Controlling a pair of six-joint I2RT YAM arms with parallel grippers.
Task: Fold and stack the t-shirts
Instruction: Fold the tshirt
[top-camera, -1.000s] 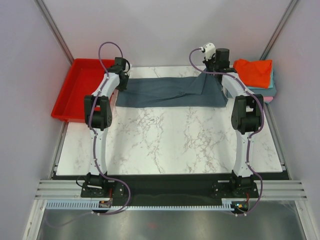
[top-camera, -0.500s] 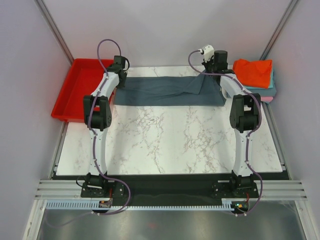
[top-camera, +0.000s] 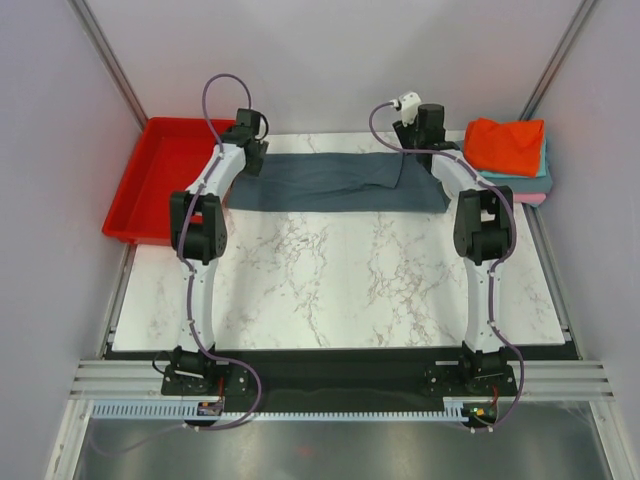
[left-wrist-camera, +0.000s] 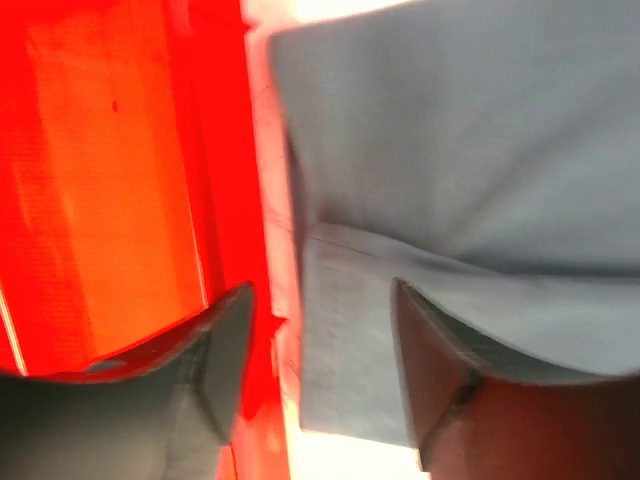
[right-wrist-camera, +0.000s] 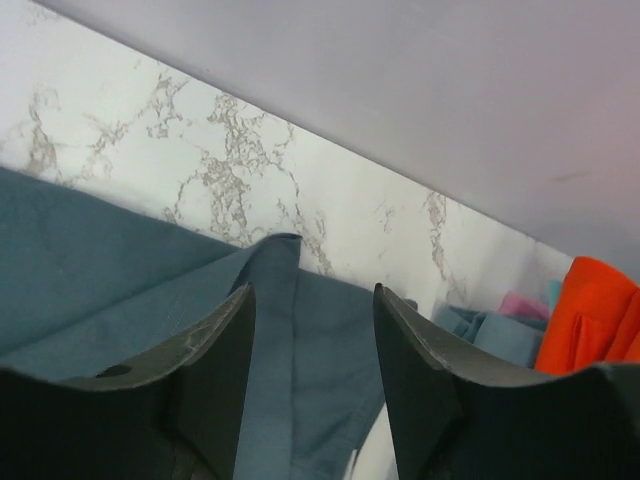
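Observation:
A large slate blue-grey t-shirt (top-camera: 330, 182) lies folded into a long strip across the far side of the table. My left gripper (top-camera: 252, 155) hovers over its left end, open, with nothing between the fingers; the left wrist view shows the gripper (left-wrist-camera: 322, 290) above the cloth's edge (left-wrist-camera: 450, 150). My right gripper (top-camera: 412, 150) is open over the shirt's right end, its jaws (right-wrist-camera: 312, 292) apart above a folded hem (right-wrist-camera: 100, 270). At the far right lies a stack of folded t-shirts: orange-red (top-camera: 505, 143) on top, teal (top-camera: 530, 180) and pink (top-camera: 535, 198) beneath.
A red plastic tray (top-camera: 165, 175) sits off the table's far left corner, close to the left gripper; its wall (left-wrist-camera: 110, 180) fills the left of the left wrist view. The marble table (top-camera: 350, 280) stretches toward the arm bases. Walls enclose the back and sides.
Both grippers went from shut to open and let go of the blue-grey shirt. The raised right end of the cloth has dropped flat. The left gripper shifted slightly toward the far edge.

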